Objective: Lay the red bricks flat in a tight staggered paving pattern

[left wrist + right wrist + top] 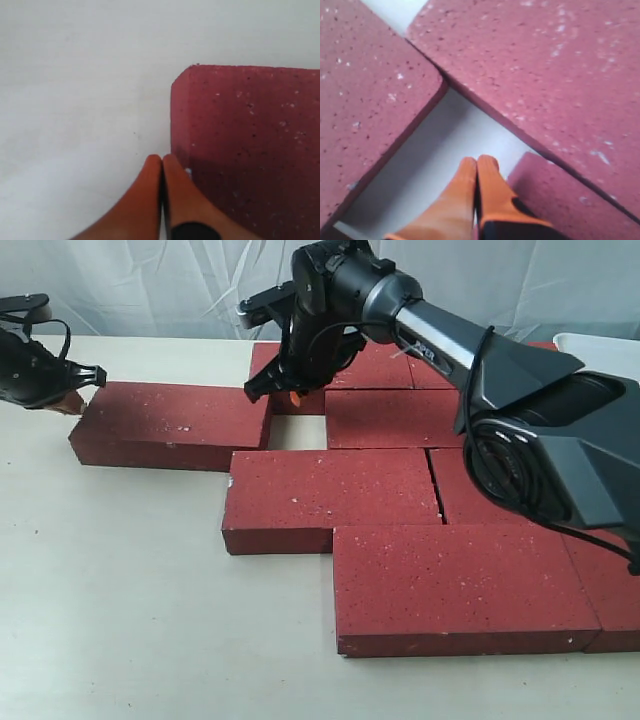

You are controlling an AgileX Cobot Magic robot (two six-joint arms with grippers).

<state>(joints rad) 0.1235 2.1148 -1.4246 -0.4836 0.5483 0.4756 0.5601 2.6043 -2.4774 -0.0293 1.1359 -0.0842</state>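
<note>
Several red bricks lie flat on the table. The leftmost brick (pixel 170 425) (pixel 250 145) sits apart, angled slightly. My left gripper (pixel 75 400) (pixel 161 159) is shut and empty, its orange fingers (pixel 145 200) pressed together at that brick's left end. A middle brick (pixel 330 495), a front brick (pixel 460 585) and back bricks (pixel 395 415) lie close together. My right gripper (pixel 293 395) (pixel 0 0)
</note>
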